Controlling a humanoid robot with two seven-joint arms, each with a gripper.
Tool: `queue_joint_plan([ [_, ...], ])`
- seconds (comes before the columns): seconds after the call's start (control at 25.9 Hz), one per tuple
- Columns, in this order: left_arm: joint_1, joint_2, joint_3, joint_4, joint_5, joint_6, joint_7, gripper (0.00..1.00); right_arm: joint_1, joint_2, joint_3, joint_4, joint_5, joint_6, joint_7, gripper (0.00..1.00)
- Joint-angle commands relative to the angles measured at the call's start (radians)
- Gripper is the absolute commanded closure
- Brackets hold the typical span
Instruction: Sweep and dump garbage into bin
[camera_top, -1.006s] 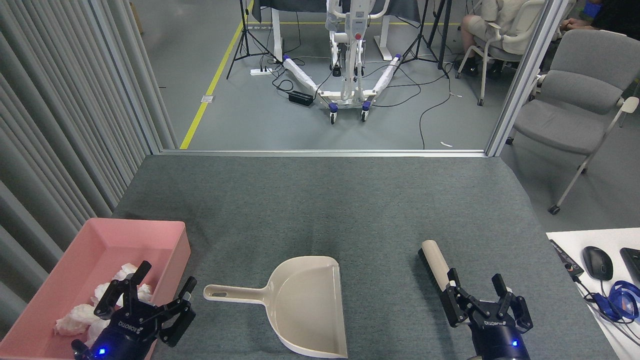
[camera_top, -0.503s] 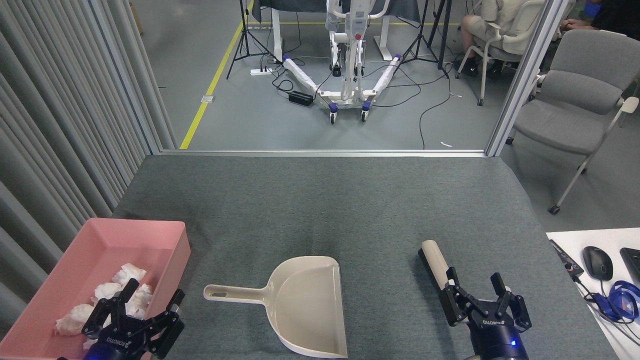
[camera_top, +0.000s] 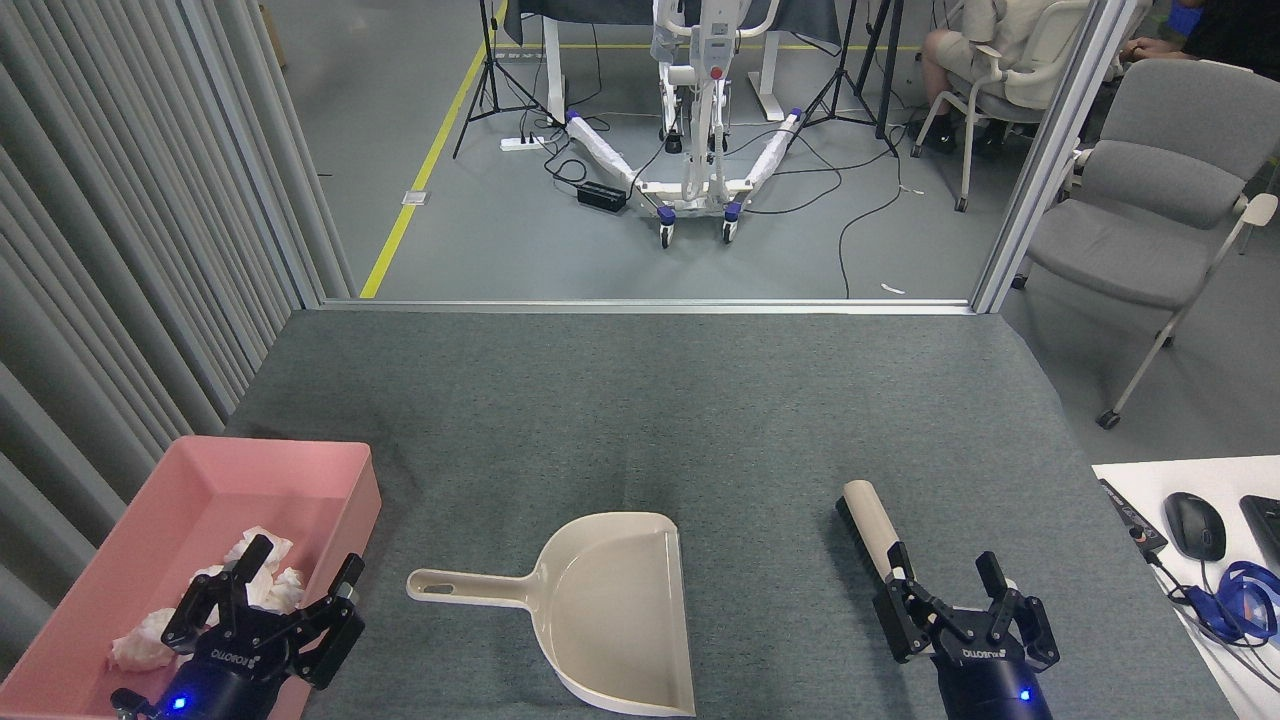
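**Inspector:** Location of the garbage (camera_top: 262, 580)?

**Assistant:** White crumpled tissue wads lie inside the bin (camera_top: 290, 466), the pink tub at the lower left of the frame. They sit in its near half, partly hidden behind the left gripper (camera_top: 300, 588).

**Inspector:** State of that gripper?

**Assistant:** Fingers spread apart, nothing between them. It hangs over the bin's near right corner.

**Inspector:** The dustpan (camera_top: 620, 610)?

**Assistant:** Beige, flat on the grey mat (camera_top: 640, 400) at lower centre, handle pointing toward the bin, pan showing no wads. Apart from both grippers.

**Inspector:** Right side?

**Assistant:** The right gripper (camera_top: 942, 588) is at the lower right, fingers released and wide, gripping nothing. The brush (camera_top: 868, 518), pale handle over dark bristles, lies on the mat just above it; its near end is out of sight beneath the gripper. Contact cannot be told.

**Inspector:** Surroundings?

**Assistant:** White desk corner with a mouse (camera_top: 1195, 525) at the right edge, a grey chair (camera_top: 1160, 190) at upper right, a wheeled white stand (camera_top: 695, 150) at top centre.
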Motion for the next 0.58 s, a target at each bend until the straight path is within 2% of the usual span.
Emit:
queue_joint_plan([
  [0.0, -0.029, 0.004, -0.002, 0.042, 0.000, 0.000, 0.001, 0.01, 0.016, 0.006, 0.000, -0.020, 0.001, -0.001, 0.001, 0.02],
  [0.54, -0.015, 0.015, -0.005, 0.037, 0.000, 0.000, 0.000, 0.01, 0.027, 0.005, 0.000, -0.026, 0.003, -0.003, 0.001, 0.02],
])
